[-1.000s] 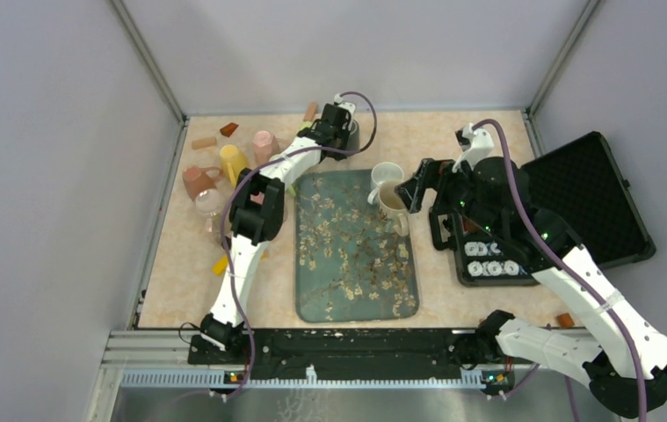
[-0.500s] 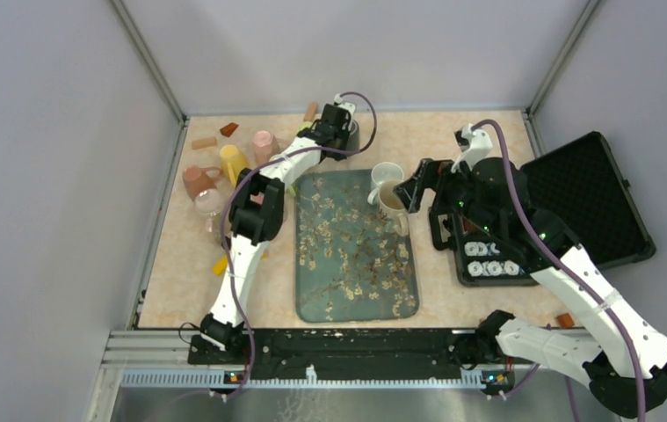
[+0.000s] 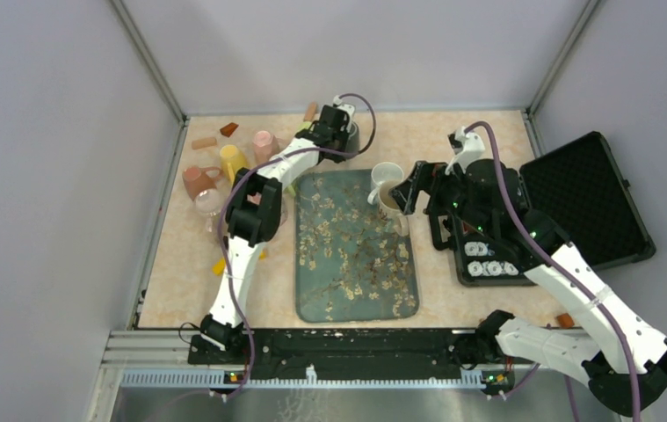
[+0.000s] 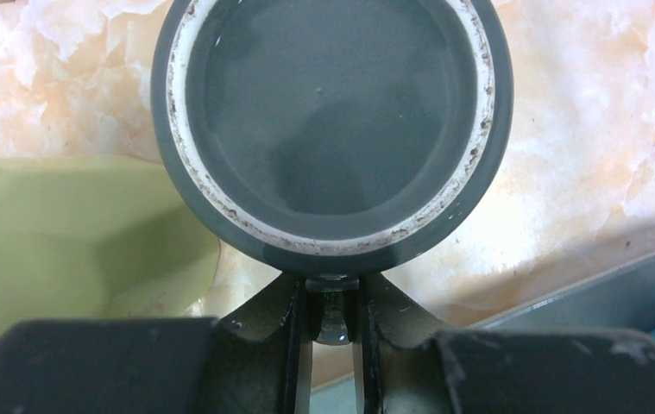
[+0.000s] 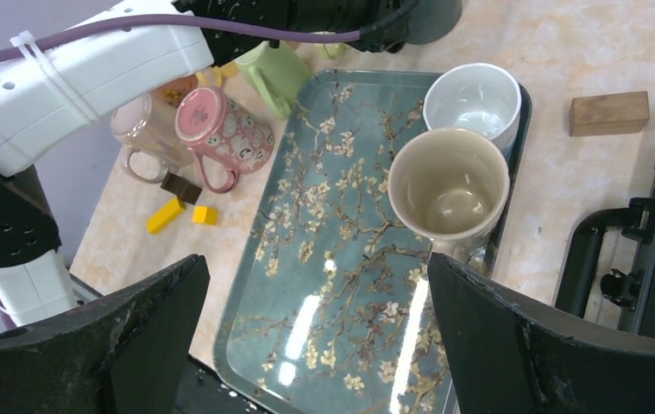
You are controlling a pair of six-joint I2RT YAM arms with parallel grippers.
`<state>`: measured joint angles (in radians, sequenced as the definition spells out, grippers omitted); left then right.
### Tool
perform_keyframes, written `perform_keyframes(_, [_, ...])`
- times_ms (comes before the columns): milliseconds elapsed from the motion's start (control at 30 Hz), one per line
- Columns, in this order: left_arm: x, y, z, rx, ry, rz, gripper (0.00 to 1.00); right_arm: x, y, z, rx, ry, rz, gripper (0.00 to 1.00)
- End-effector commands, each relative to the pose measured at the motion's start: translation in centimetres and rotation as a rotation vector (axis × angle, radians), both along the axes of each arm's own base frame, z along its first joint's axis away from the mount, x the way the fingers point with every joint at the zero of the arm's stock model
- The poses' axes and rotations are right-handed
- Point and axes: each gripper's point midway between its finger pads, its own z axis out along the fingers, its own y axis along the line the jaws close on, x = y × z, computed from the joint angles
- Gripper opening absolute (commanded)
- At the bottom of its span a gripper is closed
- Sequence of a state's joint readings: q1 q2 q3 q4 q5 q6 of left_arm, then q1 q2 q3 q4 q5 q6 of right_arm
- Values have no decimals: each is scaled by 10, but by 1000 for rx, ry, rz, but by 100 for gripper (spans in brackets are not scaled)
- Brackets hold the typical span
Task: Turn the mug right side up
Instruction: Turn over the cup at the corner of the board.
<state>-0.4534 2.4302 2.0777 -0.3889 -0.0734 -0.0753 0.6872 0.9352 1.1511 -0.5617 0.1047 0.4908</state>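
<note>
The left tool point(image 4: 334, 302), clamped on the handle point(image 4: 333, 321) of the grey mug point(image 4: 332, 129) standing base-up at the far middle of the bench point(image 4: 591, 129), should probably lift clear of the green mug point(image 4: 65, 224) just beside it before rolling, while the right tool point(image 5: 317, 259) hangs spread wide.

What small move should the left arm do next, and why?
Probably lift straight up a little. The left gripper is shut on the handle of the mug, whose base faces up; a green mug and the tray lie close, so turning needs room.
</note>
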Motion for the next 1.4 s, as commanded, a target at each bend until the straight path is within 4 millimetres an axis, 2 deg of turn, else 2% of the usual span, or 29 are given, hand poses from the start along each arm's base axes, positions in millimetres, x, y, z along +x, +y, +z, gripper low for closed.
perform_keyframes(0, [12,-13,112,-125,-234,-20,0,3,10,6,36,-26,17,99])
perform_keyframes(233, [4,-24,164,-230,-329,-68,0,8,10,4,36,-34,3,99])
perform_keyframes(433, [-15,-37,213,-349,-366,-132,0,13,16,12,55,-55,9,99])
perform_keyframes(533, [-32,-43,244,-424,-379,-176,0,15,18,22,78,-82,12,99])
perform_keyframes(633, [-57,-49,279,-514,-392,-247,0,17,19,32,96,-110,12,99])
perform_keyframes(767, [-92,-54,306,-622,-371,-321,0,18,23,41,125,-136,20,99])
perform_keyframes(867, [-120,-59,318,-712,-339,-384,0,15,29,47,165,-143,50,99])
perform_keyframes(900, [-130,-60,314,-733,-306,-399,0,14,32,47,179,-140,62,99])
perform_keyframes(933, [-138,-61,320,-762,-307,-420,0,12,34,47,193,-138,74,99])
perform_keyframes(1033, [-163,-61,322,-838,-266,-450,0,7,38,50,225,-136,97,99])
perform_keyframes(1267, [-217,-56,331,-991,-194,-530,0,-17,46,52,325,-136,204,99])
perform_keyframes(1367, [-240,-53,332,-1044,-178,-557,0,-27,49,45,362,-119,239,99])
